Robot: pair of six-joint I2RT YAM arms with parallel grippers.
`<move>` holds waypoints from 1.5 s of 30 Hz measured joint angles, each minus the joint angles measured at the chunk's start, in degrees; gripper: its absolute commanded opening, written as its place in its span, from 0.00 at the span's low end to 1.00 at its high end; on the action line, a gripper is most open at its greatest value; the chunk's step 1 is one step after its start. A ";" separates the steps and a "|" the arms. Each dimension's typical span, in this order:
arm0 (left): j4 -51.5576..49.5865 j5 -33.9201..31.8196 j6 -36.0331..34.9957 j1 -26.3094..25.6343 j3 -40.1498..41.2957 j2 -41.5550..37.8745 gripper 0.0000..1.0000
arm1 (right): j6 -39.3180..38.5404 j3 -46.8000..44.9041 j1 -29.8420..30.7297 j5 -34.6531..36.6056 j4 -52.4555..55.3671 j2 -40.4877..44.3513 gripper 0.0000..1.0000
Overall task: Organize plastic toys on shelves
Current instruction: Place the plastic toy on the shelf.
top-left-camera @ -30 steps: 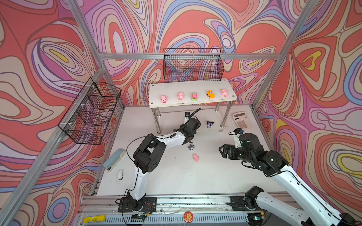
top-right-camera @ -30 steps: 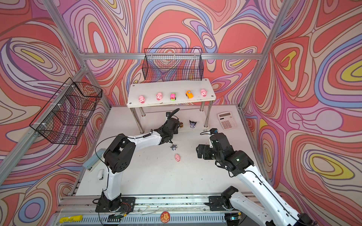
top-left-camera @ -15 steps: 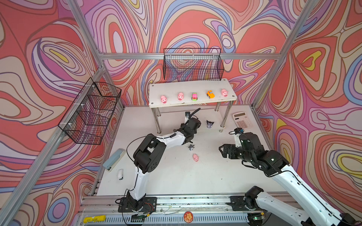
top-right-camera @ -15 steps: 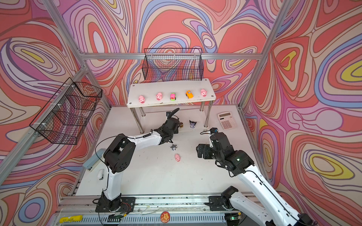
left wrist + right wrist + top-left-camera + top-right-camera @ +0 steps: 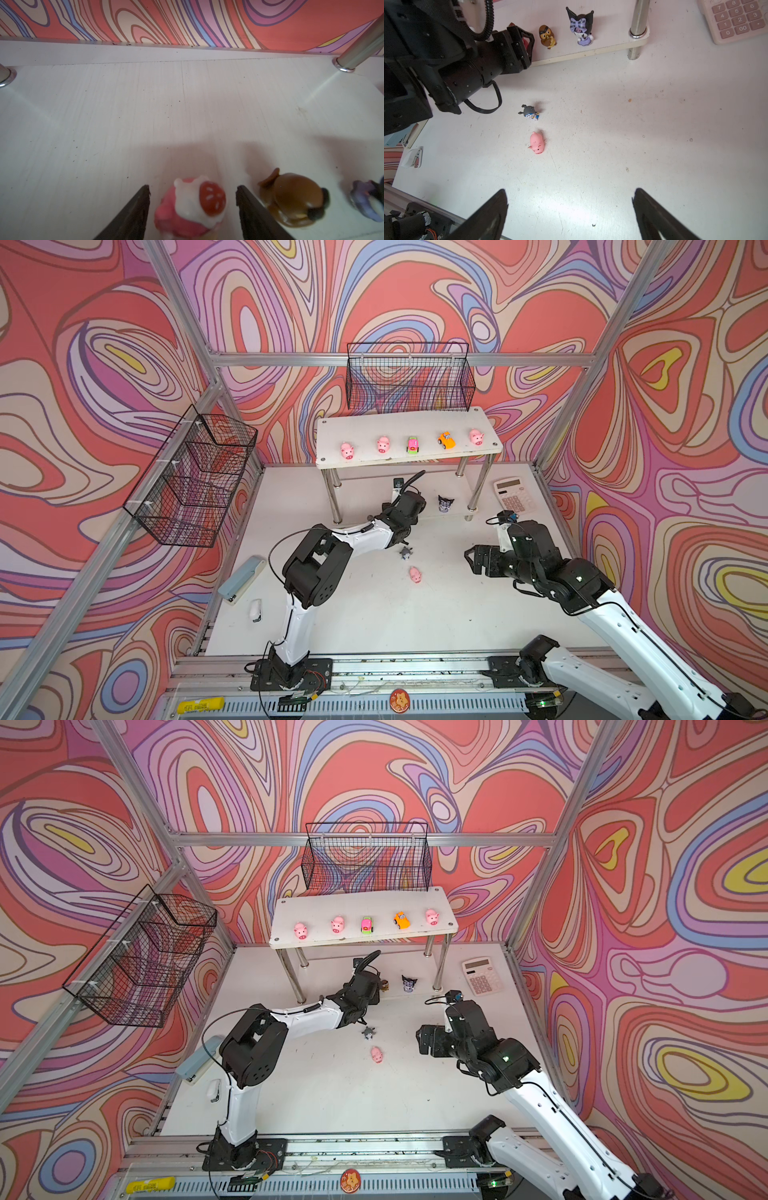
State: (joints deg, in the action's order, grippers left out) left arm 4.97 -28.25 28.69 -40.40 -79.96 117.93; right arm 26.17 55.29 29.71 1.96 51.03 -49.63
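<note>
Tabletop (image 5: 374, 614) white, shelves (image 5: 374, 427) near swirl-patterned back wall (image 5: 415, 302)

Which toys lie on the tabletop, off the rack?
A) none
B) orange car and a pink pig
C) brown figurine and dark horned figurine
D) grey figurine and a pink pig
D: the grey figurine and one pink pig lie on the bare tabletop in front of the rack. Every other toy in view sits on one of its boards.

Left wrist view: pink bear (image 5: 190, 207) cropped at frame edge; dark horned figurine (image 5: 366, 199) cropped, blurred. Right wrist view: calculator (image 5: 737, 20) cropped
</note>
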 measured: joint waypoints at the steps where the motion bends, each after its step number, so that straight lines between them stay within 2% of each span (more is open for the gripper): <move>1: 0.00 0.00 -0.02 0.00 0.39 -0.17 0.71 | -0.02 0.02 0.00 0.00 -0.02 0.00 0.98; 23: 0.76 -0.20 -0.17 -0.44 4.42 -6.34 0.73 | 0.02 0.04 0.00 -0.02 0.44 1.51 0.98; 29: 0.59 -0.90 0.07 -1.64 7.58 -10.60 0.74 | 0.02 0.04 0.00 -0.26 0.48 2.14 0.98; 37: -0.17 -3.80 1.55 -4.76 12.46 -17.49 0.73 | 0.04 0.02 0.00 -1.05 0.46 3.91 0.98; 45: -4.15 -7.67 5.44 -10.62 19.23 -24.28 0.74 | 0.68 -0.70 0.00 -2.60 0.22 6.03 0.97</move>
State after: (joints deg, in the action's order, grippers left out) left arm 0.82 -35.92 34.13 -51.03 -60.73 93.65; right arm 26.85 54.59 29.71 -0.64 51.24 -43.59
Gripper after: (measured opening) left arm 0.736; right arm 0.983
